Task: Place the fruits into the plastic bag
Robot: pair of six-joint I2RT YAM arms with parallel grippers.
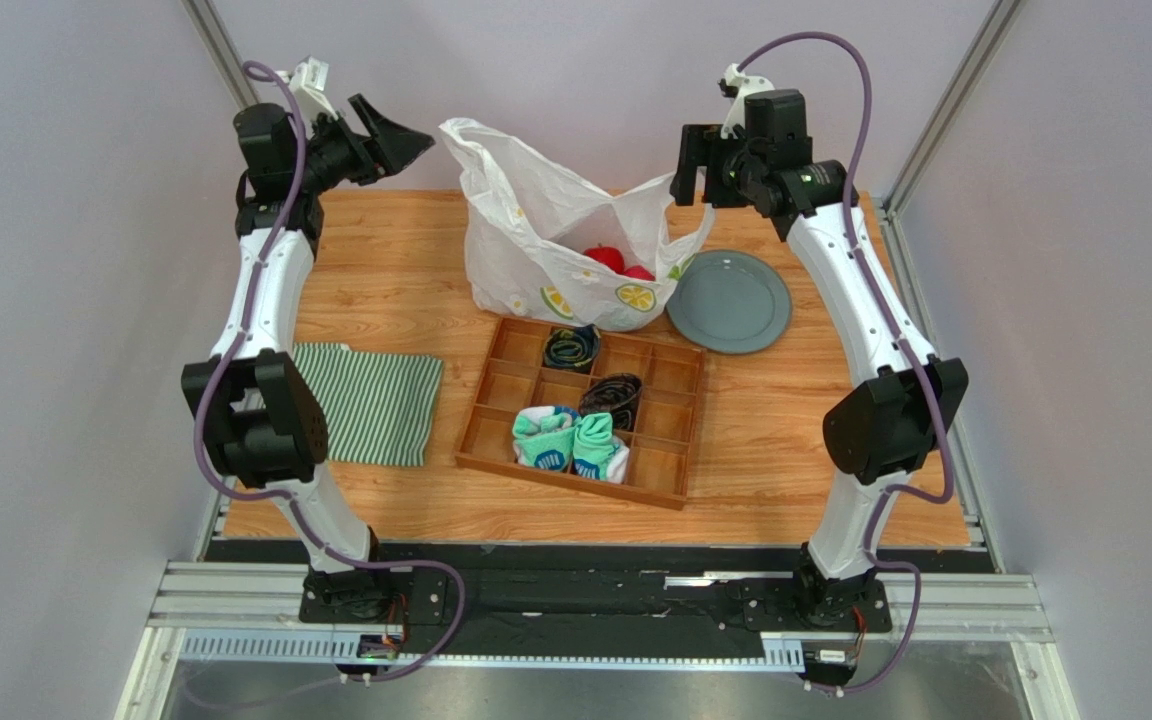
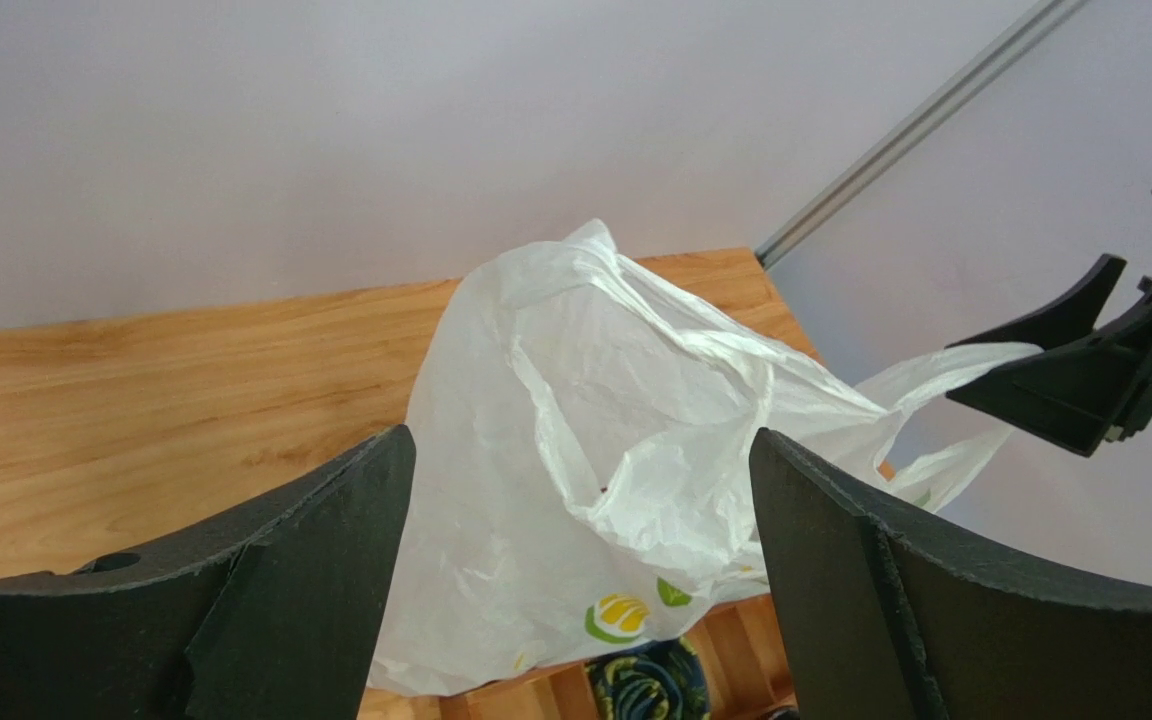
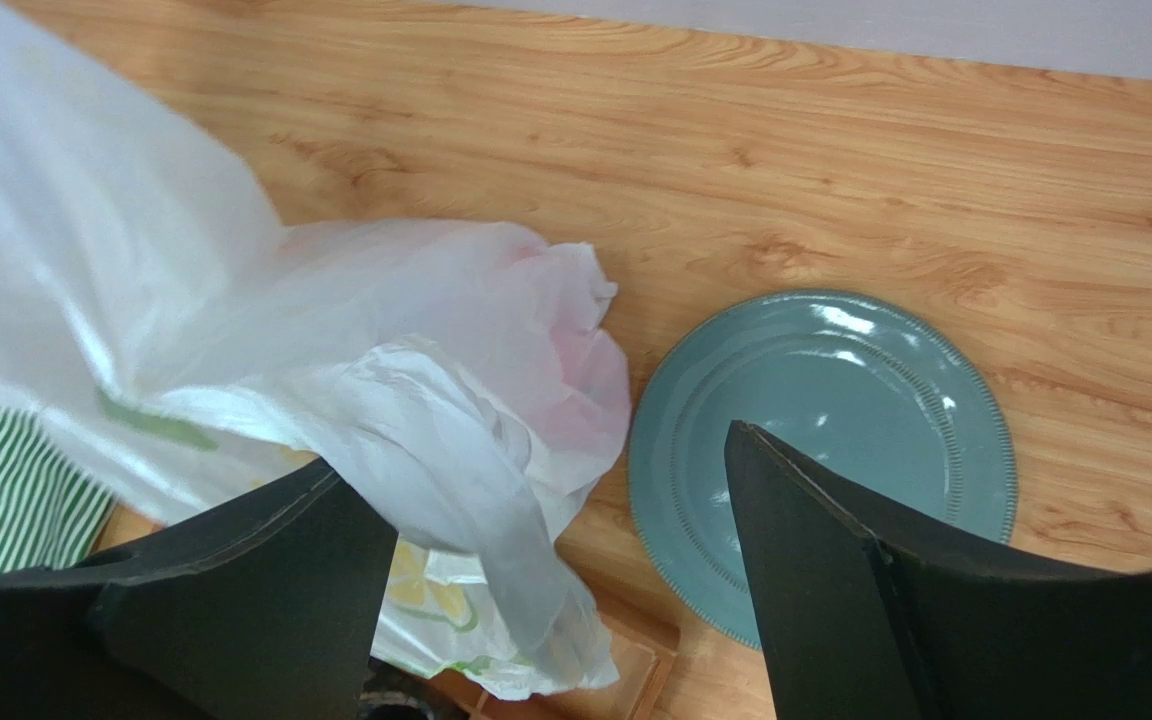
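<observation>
White plastic bag (image 1: 534,225) between wide left claw (image 1: 399,138) and wide right claw (image 1: 692,177), plate (image 1: 728,300) beside.

I see bright, even light in all three views, with only soft shadows on the desk (image 1: 372,285). Glare streaks the plate (image 3: 823,435) and whitens the bag (image 3: 237,330); the top view is sharp.

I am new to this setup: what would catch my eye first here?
The white plastic bag stands open at the far middle of the table, red fruits showing inside, with the left pincer and right pincer raised open on either side. In front lies a wooden tray holding rolled socks.
</observation>
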